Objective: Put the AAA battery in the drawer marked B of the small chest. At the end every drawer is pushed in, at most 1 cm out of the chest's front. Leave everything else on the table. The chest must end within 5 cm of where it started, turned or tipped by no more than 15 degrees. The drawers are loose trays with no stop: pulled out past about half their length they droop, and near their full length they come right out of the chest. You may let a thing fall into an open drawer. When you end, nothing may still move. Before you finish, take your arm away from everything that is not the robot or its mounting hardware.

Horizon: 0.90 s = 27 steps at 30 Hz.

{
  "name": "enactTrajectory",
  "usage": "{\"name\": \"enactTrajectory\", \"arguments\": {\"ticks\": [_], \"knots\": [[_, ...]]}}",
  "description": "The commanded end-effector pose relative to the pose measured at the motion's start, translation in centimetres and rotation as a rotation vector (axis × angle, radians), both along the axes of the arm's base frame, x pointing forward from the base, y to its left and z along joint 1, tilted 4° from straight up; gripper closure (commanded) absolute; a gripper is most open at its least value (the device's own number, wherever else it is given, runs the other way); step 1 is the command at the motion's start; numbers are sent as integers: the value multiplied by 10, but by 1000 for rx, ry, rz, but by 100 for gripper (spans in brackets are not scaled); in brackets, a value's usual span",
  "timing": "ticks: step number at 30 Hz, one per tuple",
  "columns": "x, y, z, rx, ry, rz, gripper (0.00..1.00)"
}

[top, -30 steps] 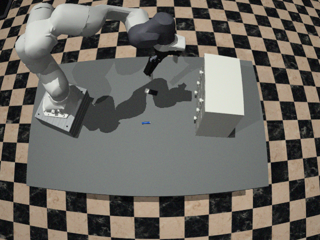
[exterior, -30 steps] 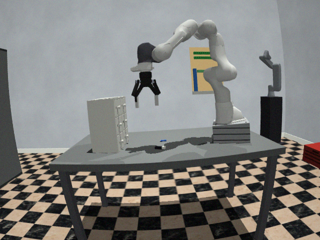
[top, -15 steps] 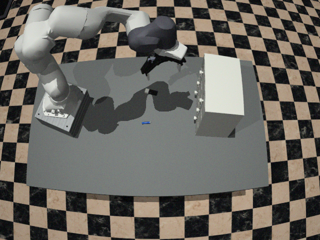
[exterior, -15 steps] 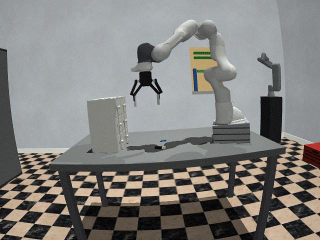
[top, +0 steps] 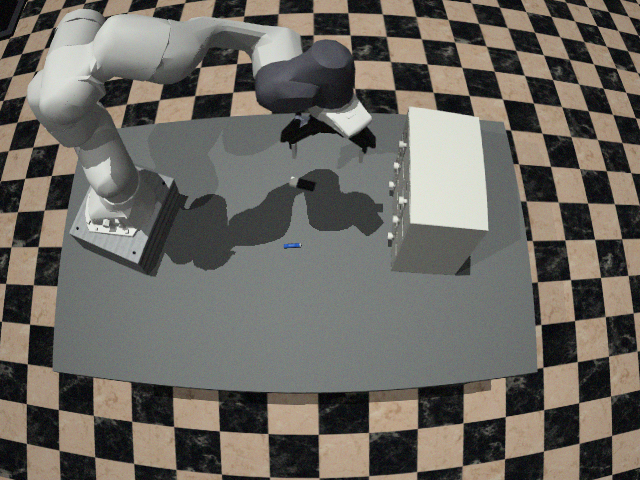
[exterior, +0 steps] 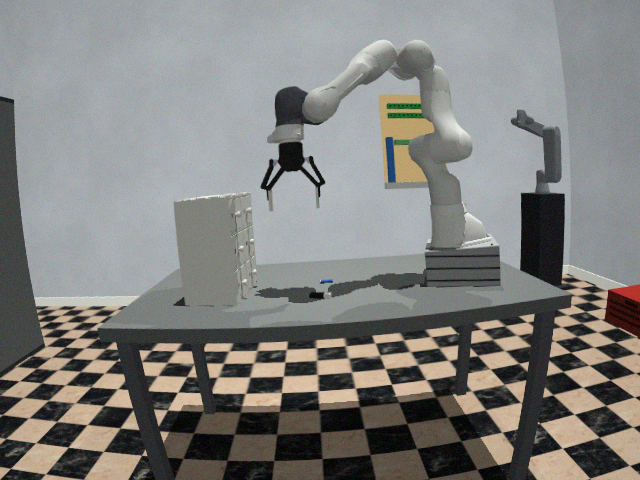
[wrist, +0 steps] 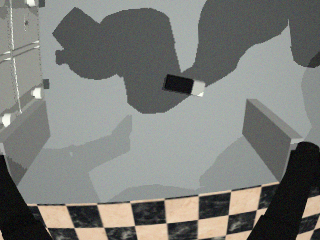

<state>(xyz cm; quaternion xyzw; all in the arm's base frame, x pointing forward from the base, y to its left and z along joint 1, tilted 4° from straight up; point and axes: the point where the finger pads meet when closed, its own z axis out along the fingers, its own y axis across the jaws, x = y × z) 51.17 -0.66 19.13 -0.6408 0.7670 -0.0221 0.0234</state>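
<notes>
The AAA battery (top: 292,245) lies loose on the desk (top: 289,330), well apart from the small chest (top: 444,170). All drawers appear pushed in; none opened. The gripper (exterior: 292,198) hangs high beside the chest front, fingers spread wide, holding nothing. Judged: task not yet begun; opening, pickup, deposit, closing and retreat all remain.

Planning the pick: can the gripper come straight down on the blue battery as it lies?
Probably yes. The battery lies alone on the table, apart from the chest and the black-and-white object; the gripper is open.
</notes>
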Motion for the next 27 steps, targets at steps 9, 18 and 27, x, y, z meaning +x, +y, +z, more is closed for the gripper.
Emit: {"name": "enactTrajectory", "arguments": {"ticks": [9,18,27], "knots": [[-3,-15,4,6,-10,-488,0],[-3,-27,6,19,-13,-698,0],[-4,-40,9,36,-16,-935,0]]}}
